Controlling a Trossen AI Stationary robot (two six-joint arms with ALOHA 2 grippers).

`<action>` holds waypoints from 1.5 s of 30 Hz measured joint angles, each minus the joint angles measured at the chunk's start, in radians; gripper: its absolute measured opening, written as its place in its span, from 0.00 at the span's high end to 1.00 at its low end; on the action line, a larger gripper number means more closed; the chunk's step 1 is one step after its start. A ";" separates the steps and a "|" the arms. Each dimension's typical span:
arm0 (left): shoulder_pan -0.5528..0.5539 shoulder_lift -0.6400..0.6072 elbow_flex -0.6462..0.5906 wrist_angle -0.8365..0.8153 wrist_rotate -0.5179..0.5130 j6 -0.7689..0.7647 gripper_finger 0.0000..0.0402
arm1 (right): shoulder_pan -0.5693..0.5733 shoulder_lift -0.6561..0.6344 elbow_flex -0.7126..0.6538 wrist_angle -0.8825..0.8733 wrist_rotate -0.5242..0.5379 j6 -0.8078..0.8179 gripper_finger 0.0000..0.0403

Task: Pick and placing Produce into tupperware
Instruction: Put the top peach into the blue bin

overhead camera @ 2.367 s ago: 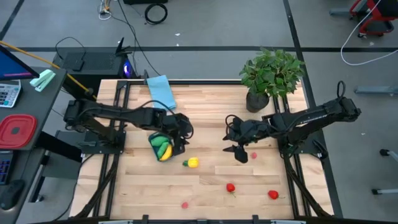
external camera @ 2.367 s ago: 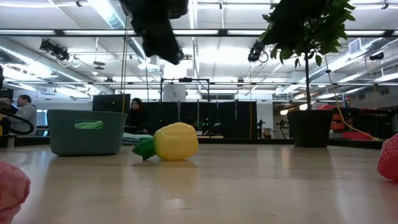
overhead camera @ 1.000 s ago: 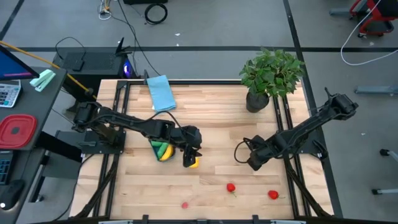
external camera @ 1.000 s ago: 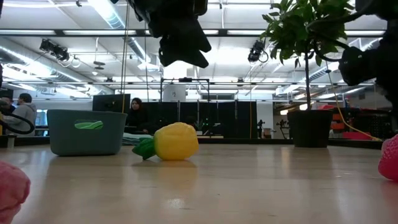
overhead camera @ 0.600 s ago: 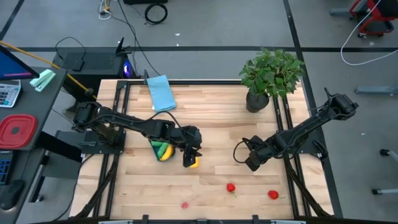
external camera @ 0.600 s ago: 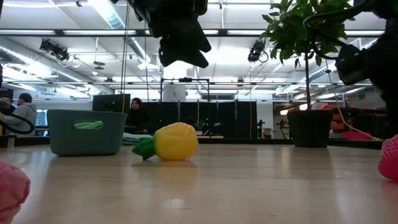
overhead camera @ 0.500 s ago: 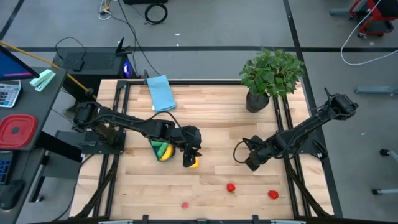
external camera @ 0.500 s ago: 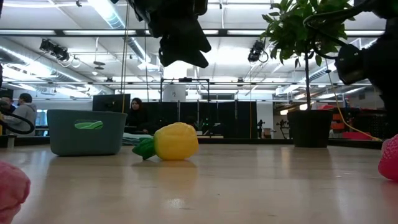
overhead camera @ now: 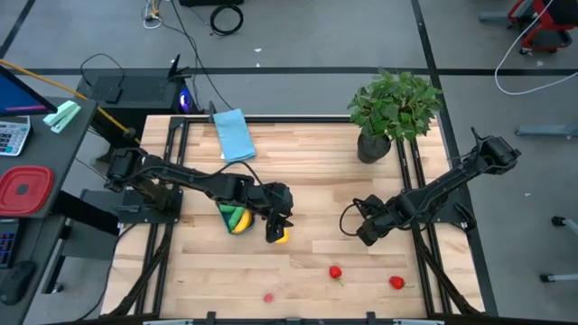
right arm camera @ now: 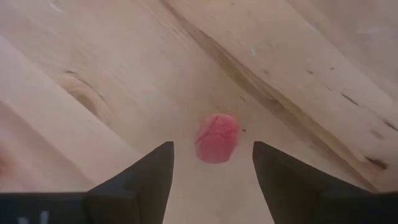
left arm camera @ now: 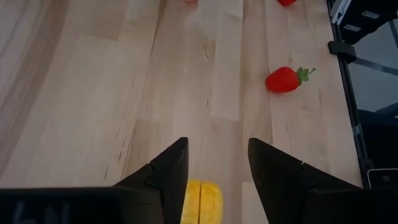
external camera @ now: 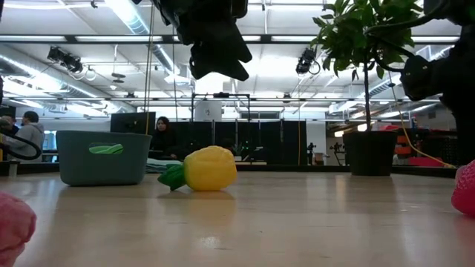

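The teal tupperware (overhead camera: 230, 217) (external camera: 104, 157) holds a yellow banana and green pieces and is partly covered by my left arm. The yellow piece with green stem (overhead camera: 281, 236) (external camera: 204, 169) lies on the table just right of it. My left gripper (overhead camera: 277, 227) (left arm camera: 217, 165) (external camera: 219, 67) hovers open above this piece, with only the piece's yellow end (left arm camera: 202, 202) showing between the fingers. My right gripper (overhead camera: 361, 233) (right arm camera: 212, 165) is open low over a small pink-red piece (right arm camera: 217, 138), which the high view hides.
Two red strawberries (overhead camera: 335, 272) (overhead camera: 396, 283) and a small pink piece (overhead camera: 268, 296) lie near the table's near edge. A potted plant (overhead camera: 395, 108) stands at the far right. A light blue cloth (overhead camera: 233, 135) lies at the far edge.
The right arm has sunk far toward the table over the small pink-red piece. The left arm has moved a little sideways; all the produce has stayed put.
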 joint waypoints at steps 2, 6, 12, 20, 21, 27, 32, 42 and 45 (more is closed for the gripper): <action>0.000 0.000 0.000 0.000 0.000 0.000 0.56 | 0.000 0.000 0.000 0.001 0.009 0.000 0.43; 0.000 0.000 0.000 0.000 0.000 0.000 0.56 | 0.000 0.010 0.000 0.001 0.010 0.008 0.43; 0.000 0.000 0.000 0.001 0.000 0.000 0.57 | 0.000 0.085 0.000 0.003 -0.001 -0.005 0.43; 0.001 0.000 0.000 0.001 0.000 0.000 0.57 | 0.000 0.133 0.000 0.072 -0.013 -0.013 0.43; 0.002 0.000 0.000 0.001 0.001 -0.001 0.57 | 0.000 0.138 0.000 0.084 -0.013 -0.016 0.43; 0.005 0.000 0.000 0.013 0.000 -0.002 0.57 | 0.000 0.155 0.000 0.080 -0.014 -0.019 0.45; 0.005 0.000 0.018 0.010 0.000 -0.003 0.58 | 0.000 0.153 0.000 0.083 -0.015 -0.019 0.54; 0.008 -0.014 0.328 -0.418 0.003 0.025 0.65 | -0.005 0.153 0.000 0.250 -0.012 -0.076 0.79; 0.013 -0.014 0.484 -0.612 -0.009 0.028 0.67 | -0.029 0.153 0.016 0.397 -0.011 -0.151 0.81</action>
